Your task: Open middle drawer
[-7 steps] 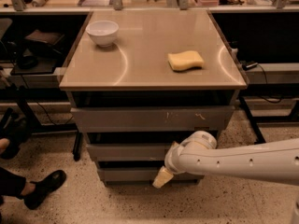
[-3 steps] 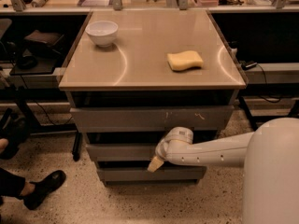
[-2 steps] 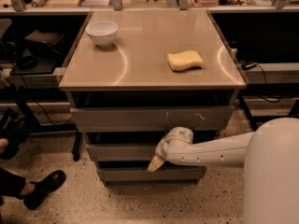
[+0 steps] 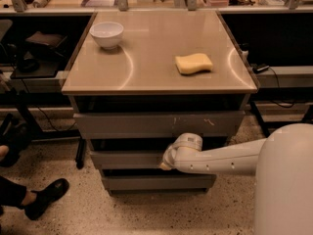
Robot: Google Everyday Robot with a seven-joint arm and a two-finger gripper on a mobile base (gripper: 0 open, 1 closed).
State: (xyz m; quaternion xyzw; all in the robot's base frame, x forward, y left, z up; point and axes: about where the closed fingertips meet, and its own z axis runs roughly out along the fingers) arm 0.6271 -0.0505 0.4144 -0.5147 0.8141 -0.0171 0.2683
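- Speckled floor point(image 4: 146, 212) is lying under a grey cabinet with a tan top point(image 4: 146, 58).
- Gripper point(image 4: 165, 164) is sitting against the middle drawer point(image 4: 124, 159), at the right part of its front; clenched or released, cannot tell.
- Middle drawer is lying between the scratched top drawer point(image 4: 146, 124) and the bottom drawer point(image 4: 146, 182).
- White arm point(image 4: 222, 160) is reaching in from the right.
- White bowl point(image 4: 107, 34) and yellow sponge point(image 4: 193, 63) are resting on the top, well apart.
- Black shoe point(image 4: 46, 197) is showing at lower left.
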